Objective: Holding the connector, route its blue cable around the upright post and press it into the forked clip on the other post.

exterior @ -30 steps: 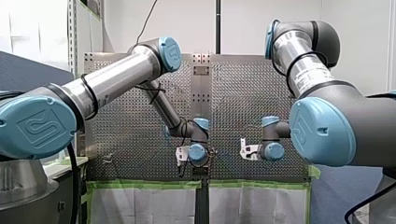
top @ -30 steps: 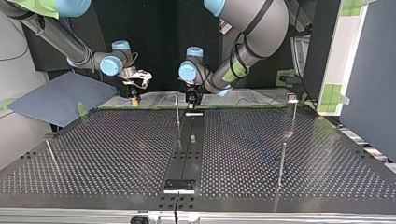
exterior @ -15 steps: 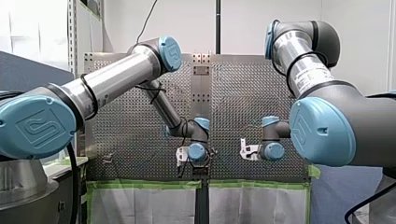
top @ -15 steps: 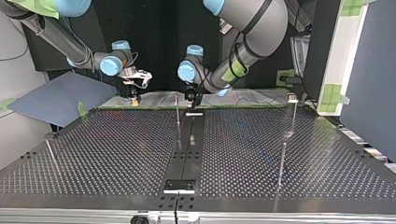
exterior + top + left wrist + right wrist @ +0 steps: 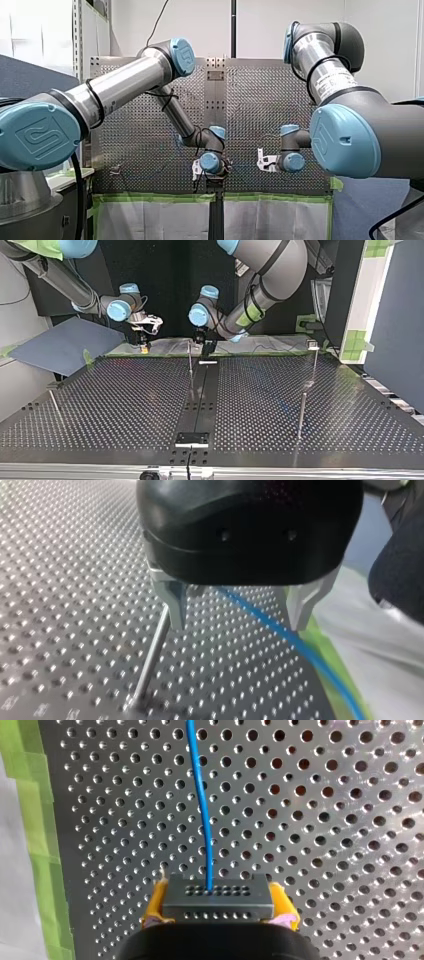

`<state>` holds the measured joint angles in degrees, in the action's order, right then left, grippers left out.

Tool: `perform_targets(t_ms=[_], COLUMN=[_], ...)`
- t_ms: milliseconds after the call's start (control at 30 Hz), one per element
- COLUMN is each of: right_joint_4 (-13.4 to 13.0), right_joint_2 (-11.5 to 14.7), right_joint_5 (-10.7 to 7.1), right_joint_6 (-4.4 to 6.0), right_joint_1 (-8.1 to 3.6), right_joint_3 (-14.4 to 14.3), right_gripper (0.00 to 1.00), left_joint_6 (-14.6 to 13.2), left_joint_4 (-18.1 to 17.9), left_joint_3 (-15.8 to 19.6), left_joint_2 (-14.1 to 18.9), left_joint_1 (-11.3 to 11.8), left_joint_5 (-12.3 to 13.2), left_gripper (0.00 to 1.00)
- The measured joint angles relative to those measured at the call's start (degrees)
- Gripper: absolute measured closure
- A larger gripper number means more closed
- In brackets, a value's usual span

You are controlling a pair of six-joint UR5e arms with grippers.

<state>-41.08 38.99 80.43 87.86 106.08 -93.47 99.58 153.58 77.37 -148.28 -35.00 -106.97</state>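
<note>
In the right wrist view my right gripper (image 5: 218, 920) has its yellow pads shut on a grey connector (image 5: 217, 897). The blue cable (image 5: 201, 800) runs from the connector straight ahead over the perforated panel. My left gripper (image 5: 239, 625) is open, its metal fingers (image 5: 172, 605) wide apart. The blue cable (image 5: 280, 635) passes loosely between them. A thin upright post (image 5: 150, 662) stands just beside one finger. In the top view my left gripper (image 5: 205, 344) hangs by the middle post (image 5: 190, 357), and my right gripper (image 5: 144, 342) is to its left.
At the top view's right stands a post with a small clip on top (image 5: 313, 346), and a plain post (image 5: 301, 412) is nearer the camera. Another thin post (image 5: 55, 405) leans at the left. Green tape (image 5: 37, 820) edges the panel (image 5: 125, 405).
My left wrist has turned a little by the middle post. My right arm has stayed where it was, still holding the connector.
</note>
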Motion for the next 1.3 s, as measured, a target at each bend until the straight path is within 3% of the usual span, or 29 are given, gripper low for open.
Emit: perform_targets(t_ms=[167, 367, 533, 733, 1300], right_joint_4=[-0.1, -0.3, -0.4, -0.4, 0.1], right_joint_2=[0.0, 0.0, 0.0, 0.0, 0.0], right_joint_5=[-0.07, -0.11, -0.17, -0.18, -0.09], right_joint_6=[0.02, 0.05, 0.05, 0.05, -0.04], right_joint_1=[-0.03, -0.1, -0.17, -0.2, -0.21], right_joint_3=[0.0, 0.0, 0.0, 0.0, 0.0], right_gripper=[1.0, 1.0, 1.0, 1.0, 1.0], left_joint_6=[-0.1, -0.2, 0.2, 0.3, 0.2], left_joint_4=[0.1, 0.1, -1.3, -0.8, 0.0], left_joint_3=[0.1, 0.4, 2.3, 4.8, 6.4], left_joint_2=[0.0, 0.5, 2.7, 4.8, 5.0], left_joint_1=[-0.3, -0.4, 0.0, -0.2, -0.7], left_joint_5=[1.2, -0.6, -1.2, 0.5, 2.7], left_gripper=[0.0, 0.0, 0.0, 0.0, 0.0])
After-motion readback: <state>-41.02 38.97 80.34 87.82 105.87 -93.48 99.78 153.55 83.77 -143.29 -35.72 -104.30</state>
